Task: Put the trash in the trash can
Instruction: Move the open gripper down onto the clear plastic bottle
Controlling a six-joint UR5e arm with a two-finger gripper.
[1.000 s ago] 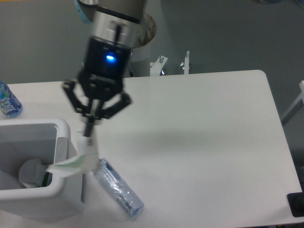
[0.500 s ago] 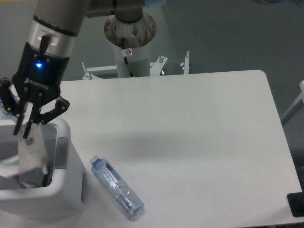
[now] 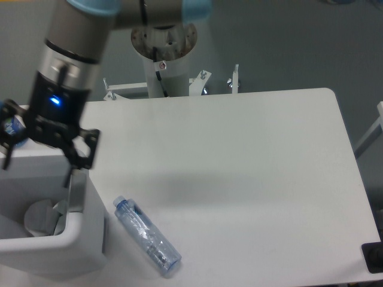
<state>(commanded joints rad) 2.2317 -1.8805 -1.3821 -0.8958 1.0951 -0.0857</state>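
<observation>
The trash can is a white bin at the table's front left corner. My gripper hangs over its opening, open, its fingers spread wide with nothing between them. A small pale scrap lies inside the bin beside a round grey shape. The crushed clear plastic bottle with a blue cap lies on the table just right of the bin, apart from the gripper.
An upright bottle with a blue label stands behind the bin, mostly hidden by the gripper. The arm's base post rises behind the table's far edge. A dark object shows at the front right corner.
The gripper swung left from beside the bin to above it, carrying the white scrap. It has since opened, and the scrap now lies inside the bin. The bottle has not moved.
</observation>
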